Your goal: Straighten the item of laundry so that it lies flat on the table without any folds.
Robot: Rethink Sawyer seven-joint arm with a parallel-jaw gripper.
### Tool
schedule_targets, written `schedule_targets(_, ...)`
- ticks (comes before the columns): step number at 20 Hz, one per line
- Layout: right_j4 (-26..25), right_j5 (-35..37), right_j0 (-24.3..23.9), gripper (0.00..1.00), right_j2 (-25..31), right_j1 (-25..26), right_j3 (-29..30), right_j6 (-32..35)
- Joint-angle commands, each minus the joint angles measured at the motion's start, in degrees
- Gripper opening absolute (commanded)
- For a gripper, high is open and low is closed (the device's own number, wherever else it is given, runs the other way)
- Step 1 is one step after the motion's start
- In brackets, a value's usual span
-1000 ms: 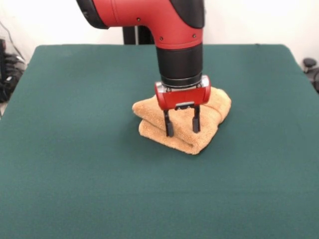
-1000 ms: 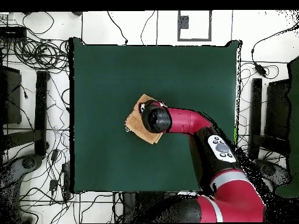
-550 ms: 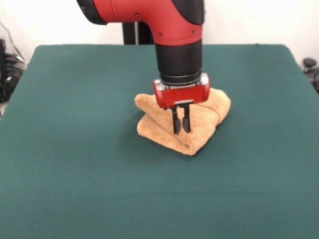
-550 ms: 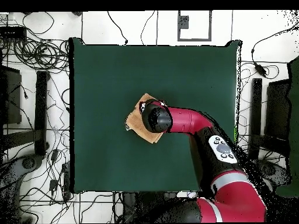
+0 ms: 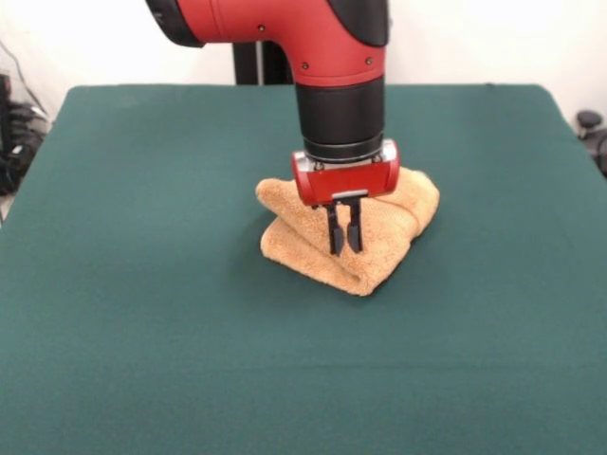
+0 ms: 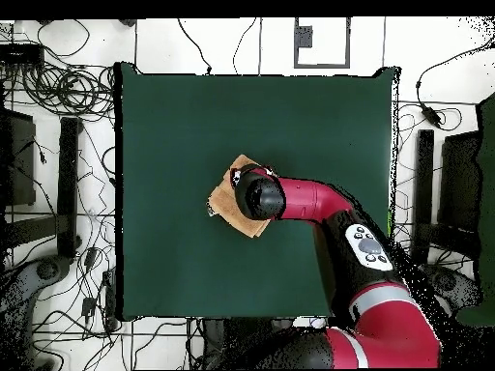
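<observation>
Pincer point(image 5: 344, 248) pinches towel point(image 5: 303, 251); hidden overhead.

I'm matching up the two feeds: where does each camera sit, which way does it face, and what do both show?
Front view: sits across the table, facing the robot; shows the arm's end pointing down and the claw pinched shut on the folded towel.
Overhead view: above the table, looking straight down; shows the arm reaching in from the bottom right, covering part of the towel.
Shared: towel, table, arm.
</observation>
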Motion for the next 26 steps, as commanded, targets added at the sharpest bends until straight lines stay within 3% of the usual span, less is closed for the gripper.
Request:
schedule_targets(1, -0.1, 2.5, 3.7, 0.0, -0.3, 1.0, 0.7, 6.9)
schedule_targets(15, 4.9, 19.1, 7.0, 0.0, -3.9, -8.5, 3.1, 8.1)
schedule_targets(26, 6.5, 34.7, 12.6, 0.0, -8.1, -10.9, -2.5, 12.9)
